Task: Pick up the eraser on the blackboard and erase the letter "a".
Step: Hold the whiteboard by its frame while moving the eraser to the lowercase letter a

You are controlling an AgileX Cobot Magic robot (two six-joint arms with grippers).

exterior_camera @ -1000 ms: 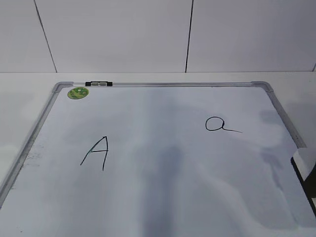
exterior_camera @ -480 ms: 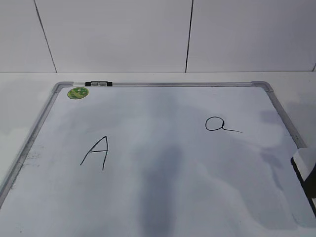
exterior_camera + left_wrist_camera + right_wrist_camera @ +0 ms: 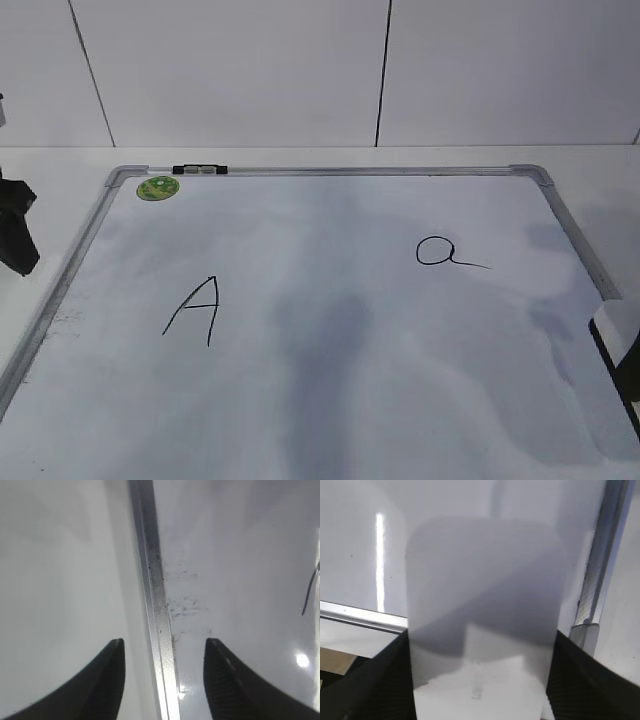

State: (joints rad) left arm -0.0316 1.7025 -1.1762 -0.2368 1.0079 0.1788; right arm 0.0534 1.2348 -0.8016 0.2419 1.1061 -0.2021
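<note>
The blackboard (image 3: 330, 172) is a white board with a grey frame lying flat on the table. The letter "a" (image 3: 447, 253) is on its right half. The white eraser (image 3: 617, 325) shows at the right edge of the exterior view, with a dark underside below it. In the right wrist view the eraser (image 3: 482, 605) fills the space between the fingers of my right gripper (image 3: 481, 635), which is shut on it above the board's corner. My left gripper (image 3: 162, 642) is open and empty, straddling the board's left frame (image 3: 152, 580). It shows at the left edge of the exterior view (image 3: 15, 230).
A capital "A" (image 3: 195, 310) is on the board's left half. A green round sticker (image 3: 158, 187) sits at the far left corner, and a black clip (image 3: 200, 169) is on the far frame. Smudges mark the board beside the left frame (image 3: 185, 607). A white wall stands behind the table.
My left gripper has come into view at the left edge of the exterior view. The eraser at the right edge has shifted only slightly.
</note>
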